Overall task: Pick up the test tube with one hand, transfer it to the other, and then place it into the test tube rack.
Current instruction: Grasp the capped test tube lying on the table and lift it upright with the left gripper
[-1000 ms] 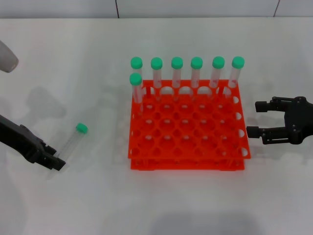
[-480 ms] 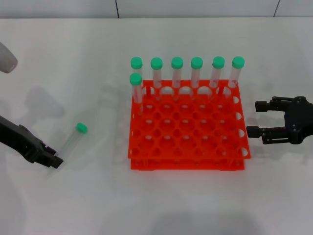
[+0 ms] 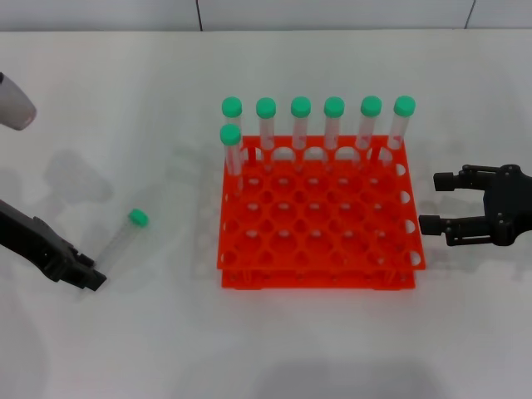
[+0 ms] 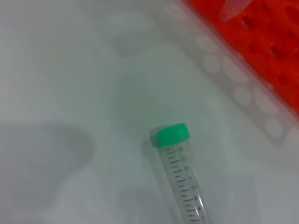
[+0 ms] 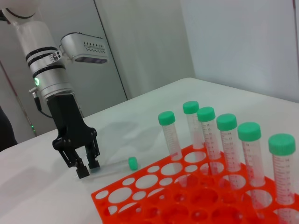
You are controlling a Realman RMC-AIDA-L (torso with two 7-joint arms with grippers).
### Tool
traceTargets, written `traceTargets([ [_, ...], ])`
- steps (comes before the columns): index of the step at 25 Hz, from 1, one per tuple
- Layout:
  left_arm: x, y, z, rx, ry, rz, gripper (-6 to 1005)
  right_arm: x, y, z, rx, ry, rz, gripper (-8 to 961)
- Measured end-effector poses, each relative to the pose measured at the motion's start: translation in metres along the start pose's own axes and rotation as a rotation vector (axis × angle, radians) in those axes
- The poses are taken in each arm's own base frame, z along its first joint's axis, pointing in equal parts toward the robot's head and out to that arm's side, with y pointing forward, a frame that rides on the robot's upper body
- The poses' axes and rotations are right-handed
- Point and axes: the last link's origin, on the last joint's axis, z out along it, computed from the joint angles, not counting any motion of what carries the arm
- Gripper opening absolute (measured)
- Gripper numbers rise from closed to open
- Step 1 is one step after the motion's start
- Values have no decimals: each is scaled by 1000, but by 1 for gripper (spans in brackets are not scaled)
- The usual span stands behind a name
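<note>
The test tube [image 3: 123, 239] lies flat on the white table left of the rack, its green cap [image 3: 138, 218] pointing toward the far side. It also shows in the left wrist view [image 4: 180, 172] and the right wrist view [image 5: 117, 165]. My left gripper [image 3: 91, 277] sits low at the tube's bottom end, narrowly open; in the right wrist view [image 5: 88, 169] the tube's end lies by its fingertips. My right gripper [image 3: 430, 201] is open and empty just right of the orange-red rack [image 3: 316, 278]. Its own fingers do not show in the right wrist view.
Several green-capped tubes stand in the rack: a full back row [image 3: 335, 125] and one in the second row at the left [image 3: 232, 150]. The rack also shows in the wrist views [image 5: 154, 186] [image 4: 266, 46]. The left arm's silver upper part [image 3: 12, 104] hangs over the table's far left.
My left gripper has shifted slightly back toward the left along the tube's line. The tube lies where it was, and the right arm has not moved.
</note>
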Motion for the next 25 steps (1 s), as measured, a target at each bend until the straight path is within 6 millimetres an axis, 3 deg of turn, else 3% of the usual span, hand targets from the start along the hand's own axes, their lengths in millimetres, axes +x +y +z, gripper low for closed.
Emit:
traceTargets([
  [13,1,-2,2,19,-6,-5,342,0,0,0,3,1,0,841],
  [19,1,-2,2,23,-4,-10,253,0,-1,0,4,1,-1,841],
  [25,1,-4,2,33,4,-13,225,0,-1,0,5,0,-2,841],
])
